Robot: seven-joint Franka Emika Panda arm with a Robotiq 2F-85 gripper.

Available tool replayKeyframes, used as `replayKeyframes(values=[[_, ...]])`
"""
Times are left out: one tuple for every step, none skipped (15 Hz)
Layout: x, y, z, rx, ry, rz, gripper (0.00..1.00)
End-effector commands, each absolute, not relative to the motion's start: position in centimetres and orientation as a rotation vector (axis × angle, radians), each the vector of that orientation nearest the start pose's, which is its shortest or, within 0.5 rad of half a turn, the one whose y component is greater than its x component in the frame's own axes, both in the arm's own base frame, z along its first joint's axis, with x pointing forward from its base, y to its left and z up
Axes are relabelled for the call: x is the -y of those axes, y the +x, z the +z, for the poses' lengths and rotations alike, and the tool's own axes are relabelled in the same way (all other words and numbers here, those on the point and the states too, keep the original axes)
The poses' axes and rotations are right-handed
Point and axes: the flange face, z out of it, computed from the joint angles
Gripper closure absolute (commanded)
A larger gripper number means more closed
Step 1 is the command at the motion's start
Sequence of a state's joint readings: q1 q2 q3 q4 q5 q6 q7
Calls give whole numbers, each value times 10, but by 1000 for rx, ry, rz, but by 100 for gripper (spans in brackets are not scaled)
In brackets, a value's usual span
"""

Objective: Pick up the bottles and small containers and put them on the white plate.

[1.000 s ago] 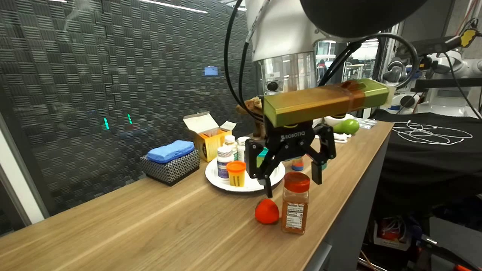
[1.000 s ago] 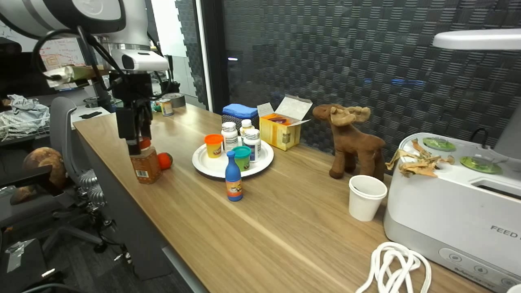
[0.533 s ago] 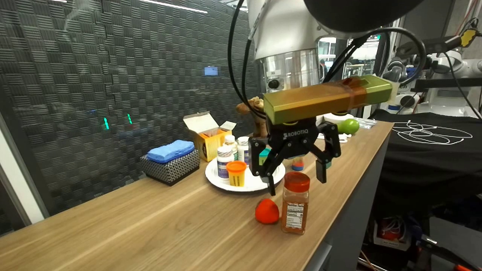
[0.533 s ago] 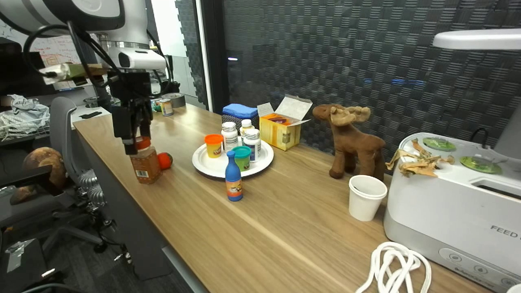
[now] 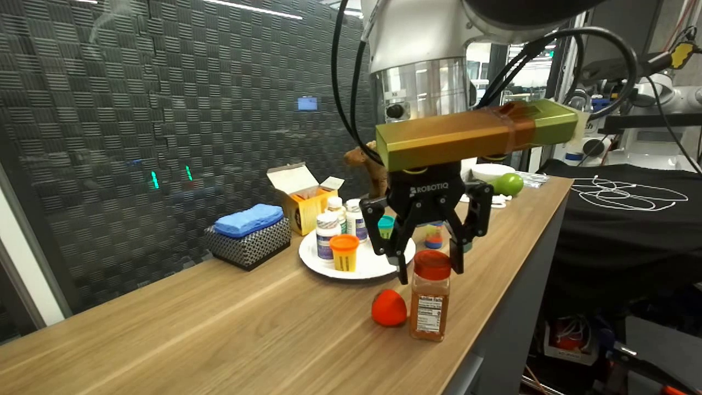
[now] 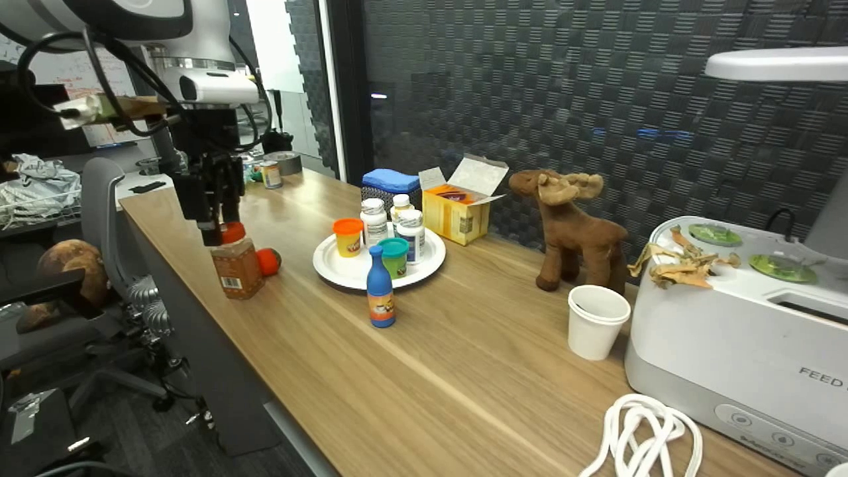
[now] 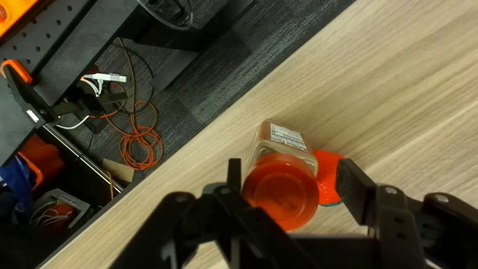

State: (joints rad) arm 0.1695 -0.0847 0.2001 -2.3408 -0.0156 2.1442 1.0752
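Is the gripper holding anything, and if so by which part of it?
Nothing is held: the jaws stand open, with a gap showing beside the lid of the jar.

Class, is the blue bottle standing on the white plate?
No: in an exterior view the blue bottle stands on the wooden tabletop, beside the white plate.
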Motion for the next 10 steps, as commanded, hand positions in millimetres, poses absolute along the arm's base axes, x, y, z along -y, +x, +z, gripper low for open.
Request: replayKeyframes(values=[[-174, 443, 362, -1179, -3001, 90, 64], [-174, 443, 361, -1191, -2998, 92, 70], [-175, 444, 363, -1204, -2990, 81, 75], [-175, 443, 363, -1216, -2988, 79, 75], [-179, 442, 366, -1228, -2986, 64, 75], [-183, 441, 368, -1241, -2985, 54, 75], [-186, 440, 374, -1273, -2975, 13, 75], [-188, 439, 378, -1298, -2967, -12, 75], [-190, 439, 385, -1329, -2956, -45, 75], [-192, 439, 390, -1361, -2947, -79, 75]])
